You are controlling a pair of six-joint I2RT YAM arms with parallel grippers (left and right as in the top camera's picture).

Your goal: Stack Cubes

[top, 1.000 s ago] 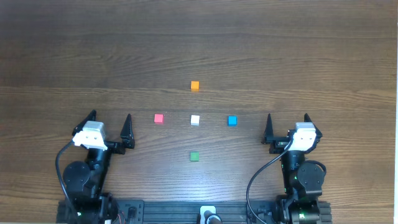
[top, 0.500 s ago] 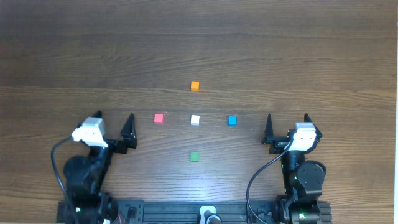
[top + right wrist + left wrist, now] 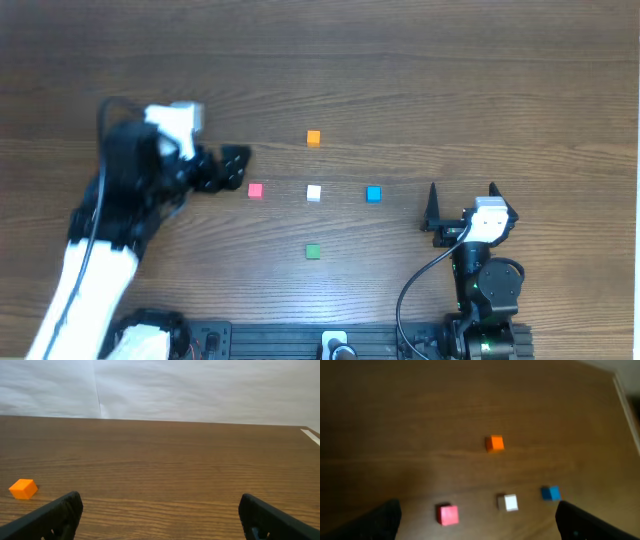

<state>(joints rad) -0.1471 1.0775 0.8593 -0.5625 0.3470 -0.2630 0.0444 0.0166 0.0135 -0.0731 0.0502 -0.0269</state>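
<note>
Five cubes (image 3: 314,193), one per colour

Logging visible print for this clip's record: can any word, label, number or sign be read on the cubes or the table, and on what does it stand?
No readable text in these pictures.
The orange cube, pink cube, white cube, blue cube and green cube show plain coloured faces with no marks.
The wooden table carries no label, number or sign.
</note>
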